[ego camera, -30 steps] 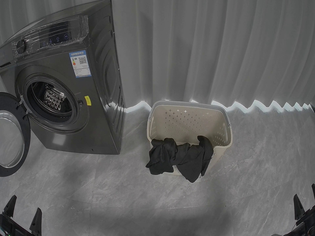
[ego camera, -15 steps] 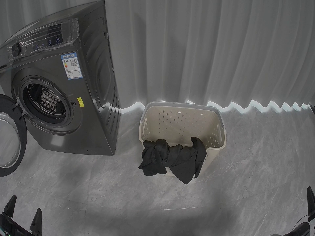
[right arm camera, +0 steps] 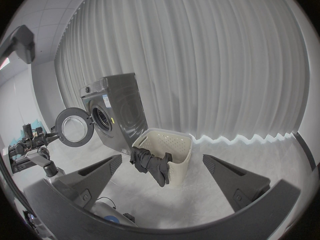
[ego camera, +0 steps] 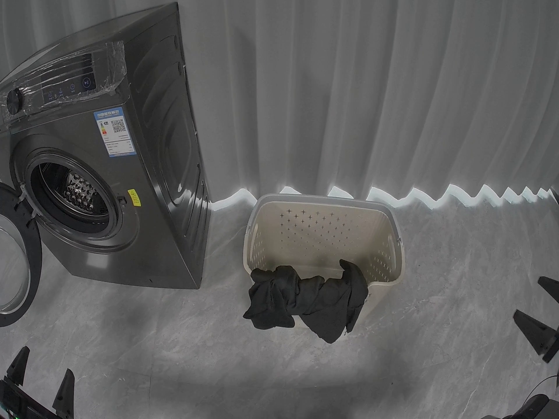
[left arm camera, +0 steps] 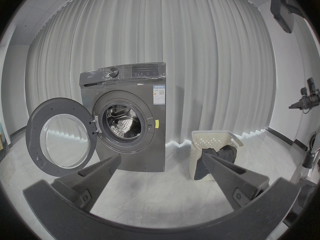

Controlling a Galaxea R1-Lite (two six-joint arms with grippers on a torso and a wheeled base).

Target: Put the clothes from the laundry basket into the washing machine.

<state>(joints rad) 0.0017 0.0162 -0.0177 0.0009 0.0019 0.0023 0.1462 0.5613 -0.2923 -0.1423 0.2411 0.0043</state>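
Dark clothes [ego camera: 305, 302] lie draped over the near rim of the laundry basket [ego camera: 326, 228], which stands on the floor [ego camera: 174, 333] right of the washing machine [ego camera: 145, 146]; its door [ego camera: 14, 263] is open at far left. The bundle is judged soft, light and limp, best pinched at the bunched fold on the rim. Left gripper [left arm camera: 160, 156] and right gripper [right arm camera: 161, 157] sit low and near, well apart from the basket, fingers apart and empty; smooth grey flooring, pale curtain [ego camera: 361, 88] behind.

Dark clothes [ego camera: 308, 301] hang over the near rim of the cream laundry basket [ego camera: 387, 228], beside the grey washing machine [ego camera: 110, 158], door [ego camera: 17, 263] open.
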